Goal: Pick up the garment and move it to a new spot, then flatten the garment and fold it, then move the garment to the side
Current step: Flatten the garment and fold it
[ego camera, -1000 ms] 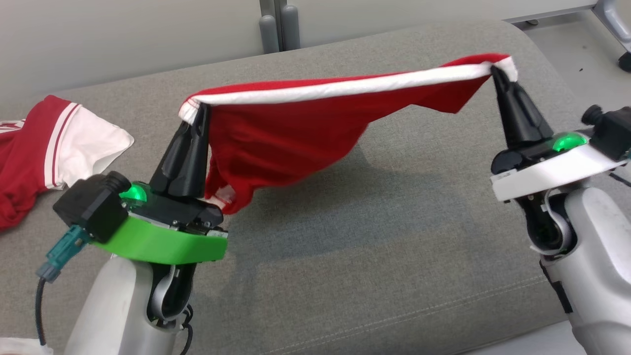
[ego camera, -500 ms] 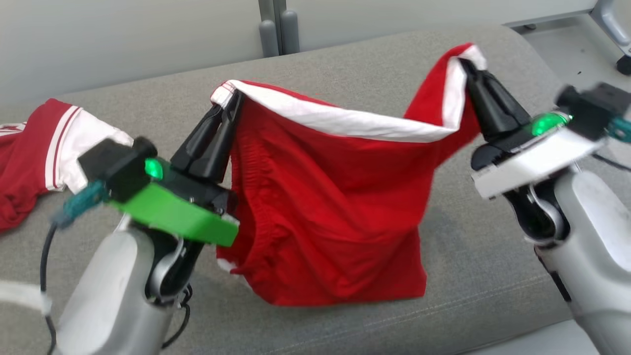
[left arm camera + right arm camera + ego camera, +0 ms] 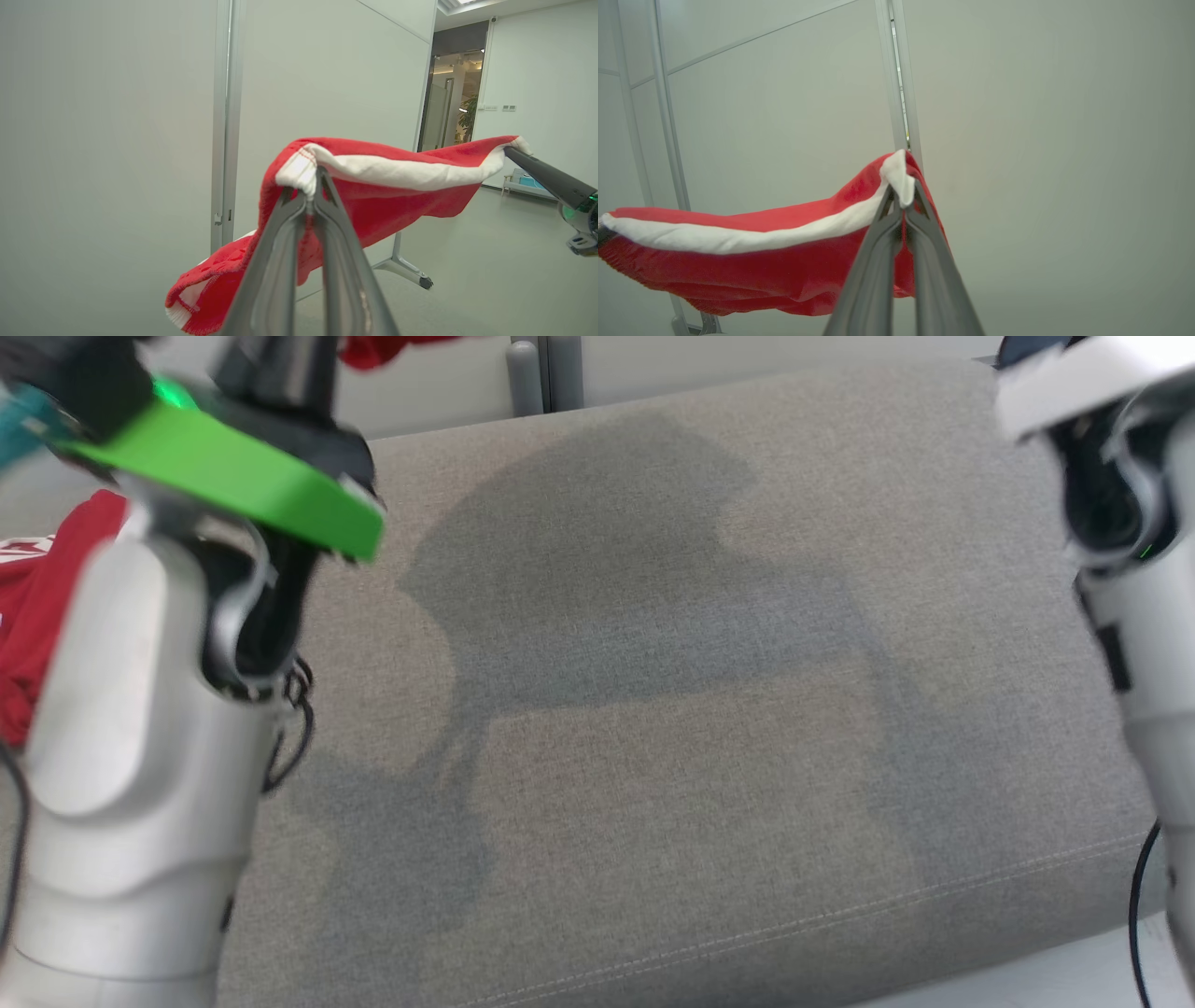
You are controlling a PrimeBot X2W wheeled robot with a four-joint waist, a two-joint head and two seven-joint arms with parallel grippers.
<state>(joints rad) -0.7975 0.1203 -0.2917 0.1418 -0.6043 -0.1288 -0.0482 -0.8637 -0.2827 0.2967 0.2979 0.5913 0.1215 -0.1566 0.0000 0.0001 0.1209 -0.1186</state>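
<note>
Garment [image 3: 378, 349] – prob. that red scrap, top-cropped

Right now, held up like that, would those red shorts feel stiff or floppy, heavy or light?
Probably floppy: the red shorts sag between the left gripper and right gripper. Likely light: two thin pinches at the corners seem enough to carry them.

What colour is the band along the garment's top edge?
White band on a red garment; clearest in the left wrist view.
</note>
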